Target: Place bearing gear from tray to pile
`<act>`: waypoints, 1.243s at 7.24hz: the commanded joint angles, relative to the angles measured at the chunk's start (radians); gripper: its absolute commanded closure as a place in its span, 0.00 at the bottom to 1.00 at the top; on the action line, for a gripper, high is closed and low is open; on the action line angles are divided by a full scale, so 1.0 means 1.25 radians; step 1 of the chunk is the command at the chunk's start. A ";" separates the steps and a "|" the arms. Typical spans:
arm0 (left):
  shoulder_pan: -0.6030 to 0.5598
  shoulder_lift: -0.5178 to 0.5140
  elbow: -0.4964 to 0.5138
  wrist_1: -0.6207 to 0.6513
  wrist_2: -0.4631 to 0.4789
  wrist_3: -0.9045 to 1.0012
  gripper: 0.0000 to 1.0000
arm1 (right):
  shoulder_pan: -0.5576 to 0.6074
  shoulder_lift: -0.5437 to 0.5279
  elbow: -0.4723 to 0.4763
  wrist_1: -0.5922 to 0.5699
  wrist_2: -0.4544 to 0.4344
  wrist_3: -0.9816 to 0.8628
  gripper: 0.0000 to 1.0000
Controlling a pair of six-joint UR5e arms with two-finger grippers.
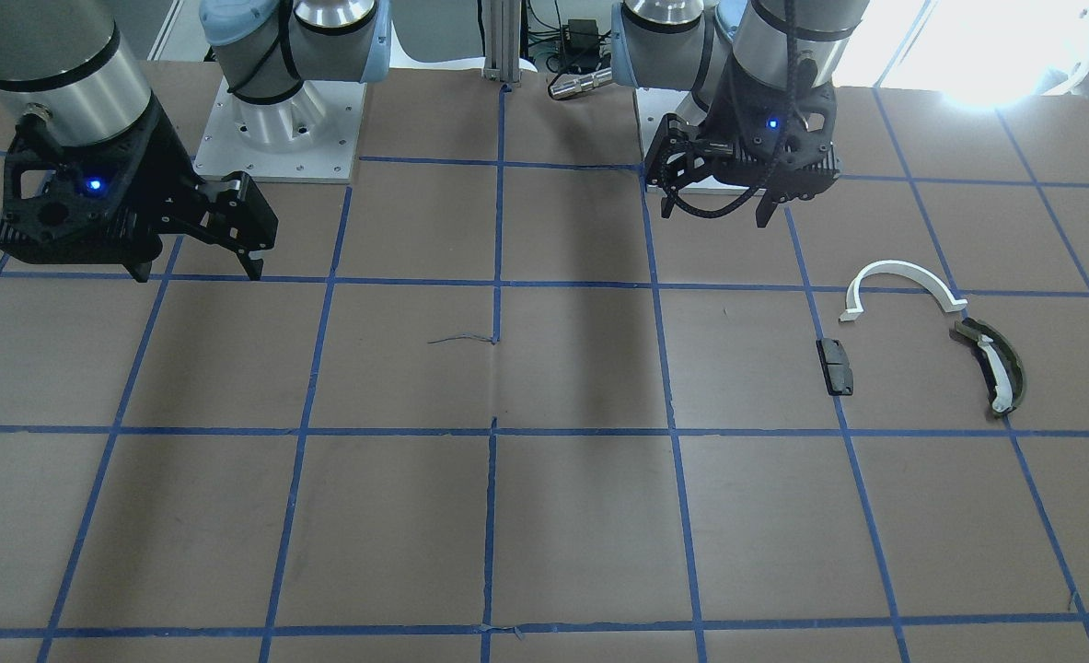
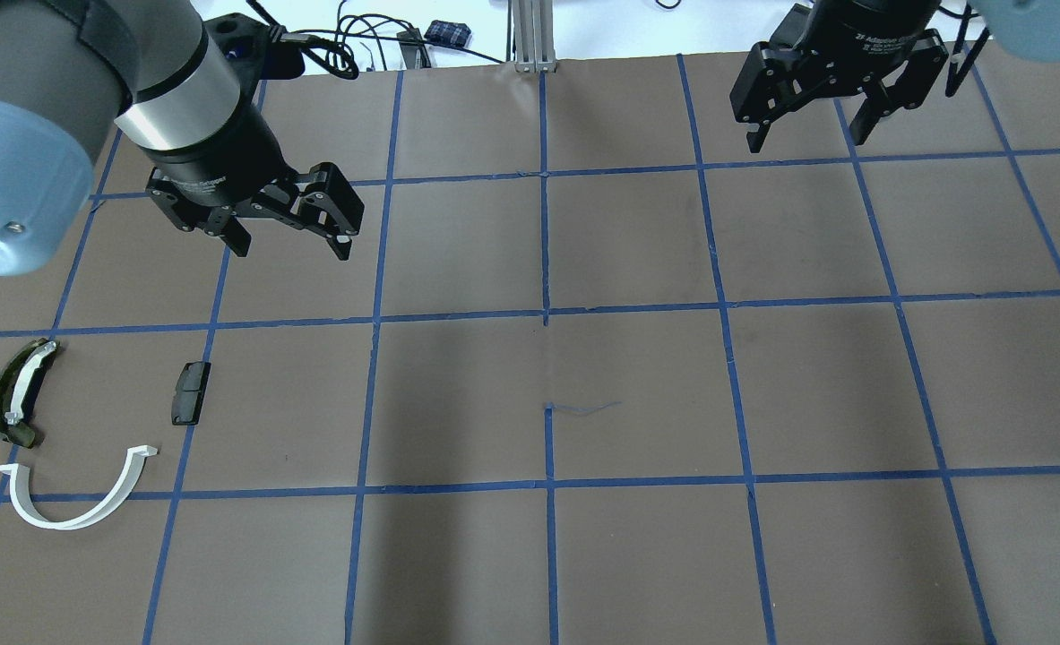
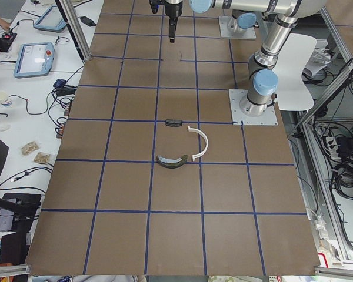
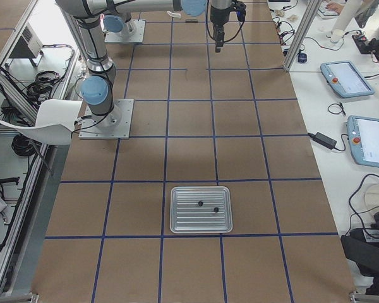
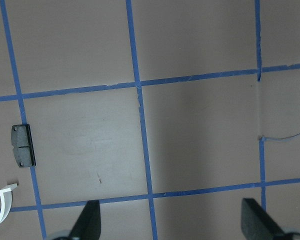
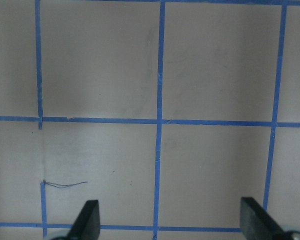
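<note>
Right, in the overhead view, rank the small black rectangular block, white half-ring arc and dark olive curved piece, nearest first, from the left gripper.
1. The small black rectangular block, below-left of the left gripper.
2. The white half-ring arc and dark olive curved piece, far left: too close to call.

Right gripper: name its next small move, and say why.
Probably swing the right gripper toward the silver ribbed metal tray at its end of the brown gridded table: its jaws stand open and empty above the table, and two small dark parts lie in the tray.
</note>
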 commanded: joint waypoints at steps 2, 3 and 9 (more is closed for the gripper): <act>-0.001 0.001 -0.001 0.000 -0.001 -0.001 0.00 | -0.184 -0.001 -0.002 0.006 -0.019 -0.128 0.00; -0.001 0.002 0.000 0.000 -0.001 -0.001 0.00 | -0.282 0.002 0.003 -0.003 -0.023 -0.250 0.00; -0.001 0.001 0.003 0.000 -0.001 -0.001 0.00 | -0.648 0.218 0.022 -0.212 -0.023 -1.049 0.00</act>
